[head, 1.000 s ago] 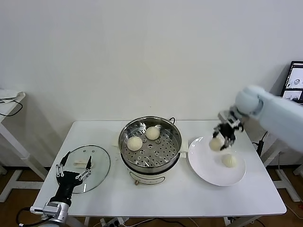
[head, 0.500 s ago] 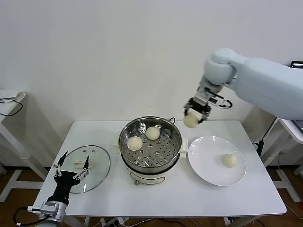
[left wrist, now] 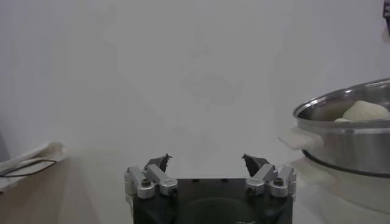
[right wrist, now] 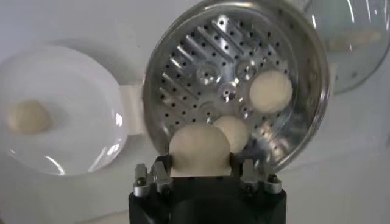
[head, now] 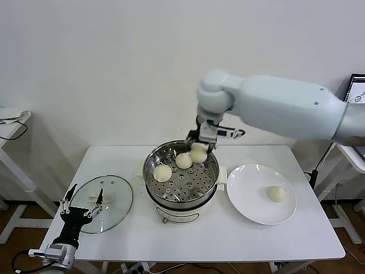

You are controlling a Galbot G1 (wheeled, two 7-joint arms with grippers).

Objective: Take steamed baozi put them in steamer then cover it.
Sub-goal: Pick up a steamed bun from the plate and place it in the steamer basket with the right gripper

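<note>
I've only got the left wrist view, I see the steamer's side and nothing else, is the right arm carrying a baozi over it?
Observer: Yes, the right gripper is shut on a baozi above the steamer's far rim.
Operator: How many are already inside?
Observer: Two baozi in the steamer, side by side.
Operator: Any left to fetch?
Observer: One baozi on the plate; the white plate sits right of the steamer.
</note>
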